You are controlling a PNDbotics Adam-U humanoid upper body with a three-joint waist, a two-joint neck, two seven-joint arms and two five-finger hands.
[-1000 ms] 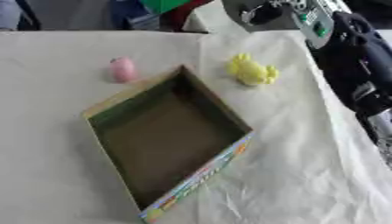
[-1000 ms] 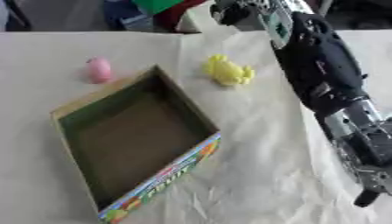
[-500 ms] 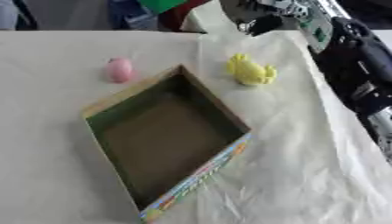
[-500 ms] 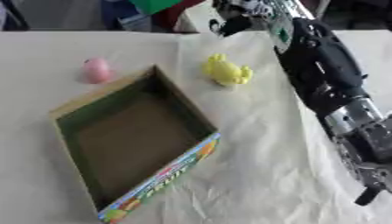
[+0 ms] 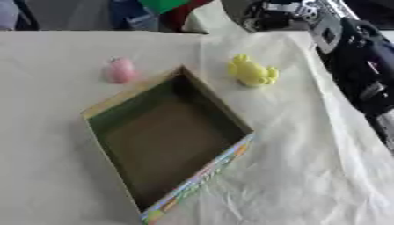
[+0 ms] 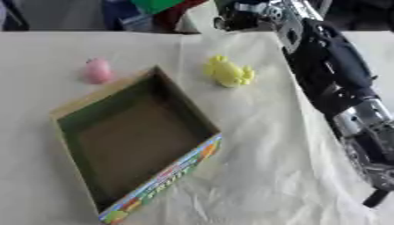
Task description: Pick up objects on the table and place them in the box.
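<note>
An open cardboard box (image 5: 202, 88) with a green inside and a colourful printed side lies askew in the middle of the table, with nothing in it. A small pink object (image 5: 121, 70) lies just beyond the box's far left wall. A yellow toy (image 6: 228, 72) lies on the cloth past the box's far right corner. My right arm comes in along the right side, and my right hand (image 6: 240, 18) hovers at the table's far edge, a little beyond and above the yellow toy, not touching it. My left hand does not show.
A wrinkled cream cloth (image 6: 269, 167) covers the table. Coloured things, green, red and blue (image 5: 158, 9), stand beyond the far edge. My black right forearm (image 6: 331, 74) spans the right side of the table.
My right hand has dipped and turned slightly near the far edge. The box, the pink object and the yellow toy have not moved.
</note>
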